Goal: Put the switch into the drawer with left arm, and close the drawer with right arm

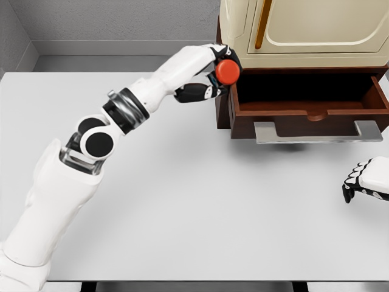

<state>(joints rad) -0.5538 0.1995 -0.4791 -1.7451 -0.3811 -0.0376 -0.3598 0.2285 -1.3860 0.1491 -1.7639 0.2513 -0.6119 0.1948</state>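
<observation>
The switch (228,72) shows as a round red button, held up in the air by my left hand (213,76), whose fingers are shut around it. It hangs just left of the open brown wooden drawer (307,108), at the level of the drawer's left wall. The drawer sticks out of the cream cabinet (304,30) and has a flat grey handle (316,132) along its front; its inside looks dark and bare. My right hand (364,178) rests low at the right edge of the table, below the drawer handle, with fingers relaxed and holding nothing.
The white table (213,213) stretches wide in front of the cabinet. A grey wall runs behind it. My left arm crosses the table's left half diagonally from the lower left corner.
</observation>
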